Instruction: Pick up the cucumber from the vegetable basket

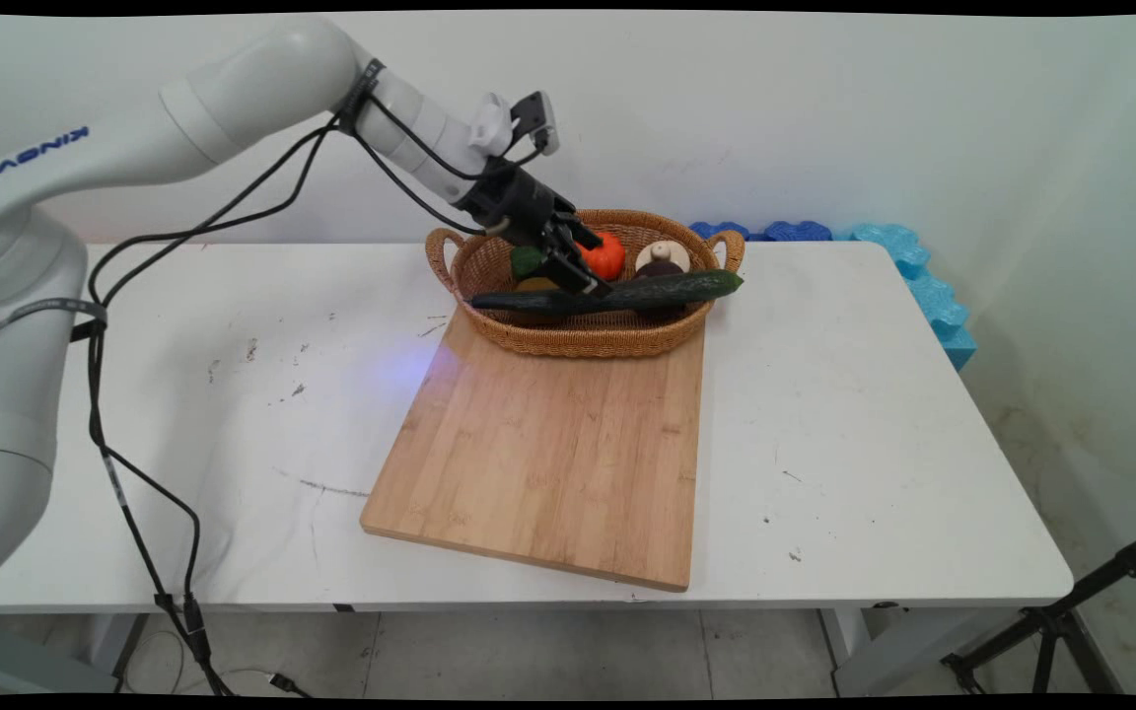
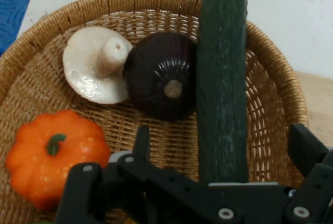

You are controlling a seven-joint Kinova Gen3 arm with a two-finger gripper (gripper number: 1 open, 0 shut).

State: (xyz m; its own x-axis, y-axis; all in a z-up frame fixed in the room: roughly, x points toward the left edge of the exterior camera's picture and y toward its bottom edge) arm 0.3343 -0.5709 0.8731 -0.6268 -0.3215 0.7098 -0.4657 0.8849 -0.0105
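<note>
A: Main view is bright and even, soft overhead light; the white table top [image 1: 824,394] looks a bit washed out.

B: Shadows?

A: Faint ones only. A soft shadow lies under the woven wicker basket [image 1: 588,335] on the pale wooden cutting board [image 1: 548,463]. Straight edges bow near the frame corners (wide lens).

B: Hand view?

A: Warmer and dimmer. The long dark green cucumber [image 2: 222,78] is sharp, with a small sheen on the dark purple onion [image 2: 162,75]; the black linkage at the bottom is soft.
</note>
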